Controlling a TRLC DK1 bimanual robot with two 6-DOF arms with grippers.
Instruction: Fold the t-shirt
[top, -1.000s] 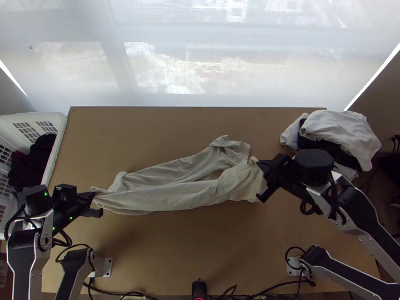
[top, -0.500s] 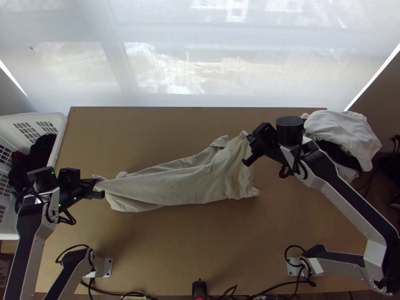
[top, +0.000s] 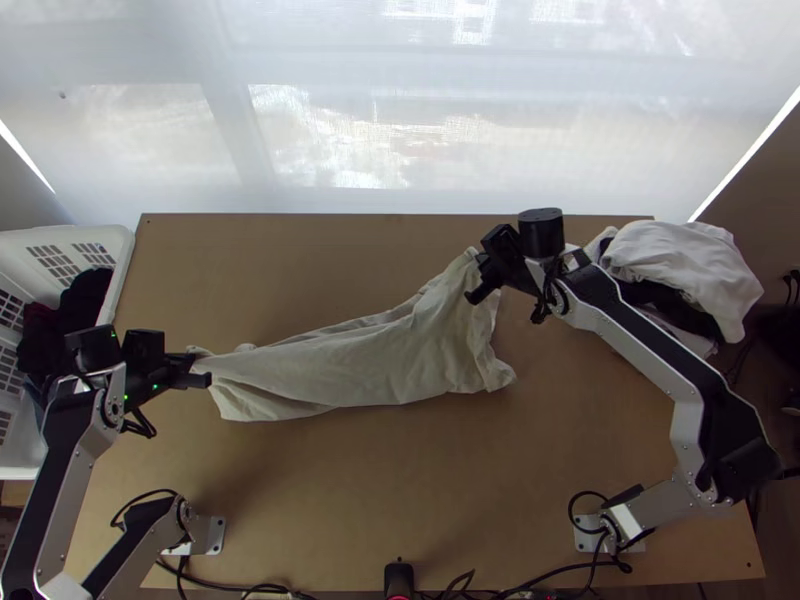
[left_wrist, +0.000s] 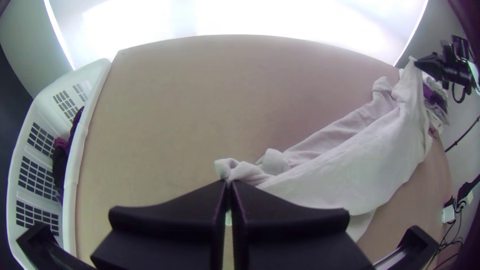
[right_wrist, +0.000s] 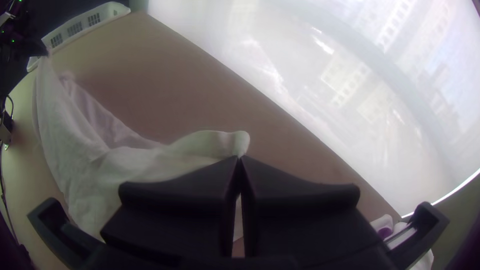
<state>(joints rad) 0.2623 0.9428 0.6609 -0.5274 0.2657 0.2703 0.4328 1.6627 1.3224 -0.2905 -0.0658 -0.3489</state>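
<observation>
Right end effector (top: 478, 260): black fingers (right_wrist: 180, 200) pressed together on a pale edge of the t-shirt (right_wrist: 80, 175). Cloth bunched at the tips, a rounded fold of it standing just beyond them. From there the shirt runs in long creases across the counter (right_wrist: 175, 95) to the left end effector (right_wrist: 37, 47), which has the far end. A narrower, shaded strip of the same cloth lies alongside the main stretch (its layers I can't count).

Past that far end, a white basket (right_wrist: 95, 21) with slotted sides. Bright, hazy screen (right_wrist: 300, 75) along one counter edge, faint building shapes in it. Near the counter's corner, white cloth (right_wrist: 380, 223) with a purple patch.
</observation>
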